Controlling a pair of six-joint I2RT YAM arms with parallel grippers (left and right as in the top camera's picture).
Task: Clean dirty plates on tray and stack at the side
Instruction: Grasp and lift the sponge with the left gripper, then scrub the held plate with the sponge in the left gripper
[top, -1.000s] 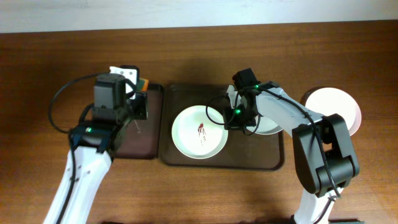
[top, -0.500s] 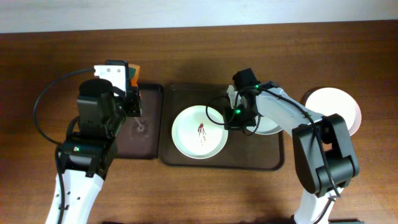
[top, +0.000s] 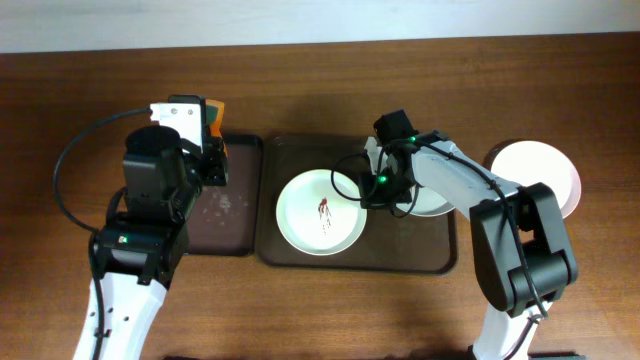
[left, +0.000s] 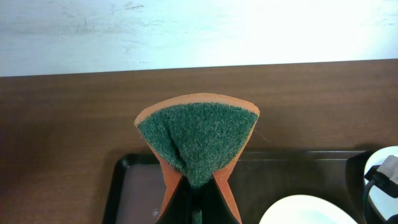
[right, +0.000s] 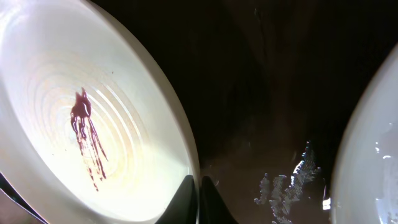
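A white plate (top: 320, 212) with a dark-red smear lies on the left of the dark-brown tray (top: 400, 245). My right gripper (top: 366, 190) is shut on its right rim; in the right wrist view the fingers (right: 199, 196) pinch the rim of that plate (right: 68, 74). A second plate (top: 432, 200) lies on the tray's right, partly under the right arm. A third plate (top: 538, 175) sits off the tray at the right. My left gripper (top: 208, 132) is shut on the folded green-and-orange sponge (left: 198, 140), held above the far end of the small tray (top: 225, 215).
The small black-rimmed tray (left: 134, 186) holds wet streaks. The brown tray's floor (right: 261, 93) is wet between the two plates. The wall edge runs along the far side of the wooden table (top: 320, 90).
My left arm has lifted the sponge off the small tray. The right arm and the plates have not moved.
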